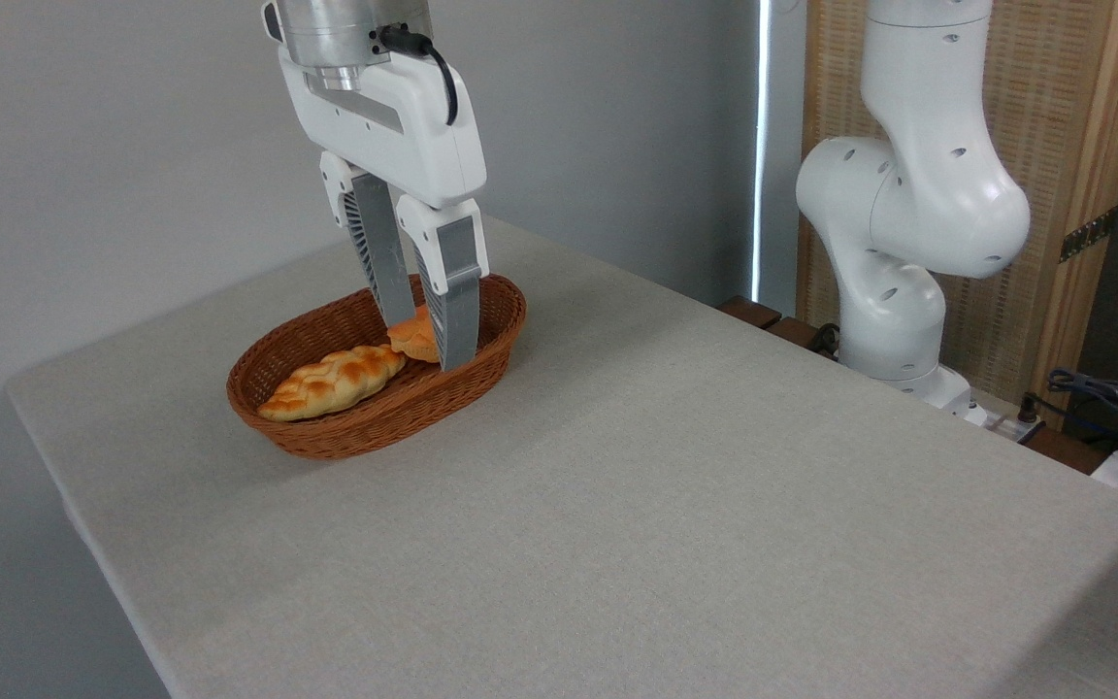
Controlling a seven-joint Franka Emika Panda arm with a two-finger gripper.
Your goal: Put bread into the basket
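The bread (413, 339), a small orange-golden bun, sits low inside the right half of the woven reddish-brown basket (321, 439). My gripper (428, 345) points straight down, higher than the basket. Its two grey fingers (454, 311) stand wide apart and do not touch the bun, so it is not shut on the bread. The right finger hides part of the bun. I cannot tell whether the bun rests on the basket floor.
A long braided pale-golden loaf (333, 382) lies in the basket just left of the bun. The basket stands on a grey-clothed table (675, 505). The arm's white base (894, 243) rises beyond the table's far right edge, with cables (1102, 398) beside it.
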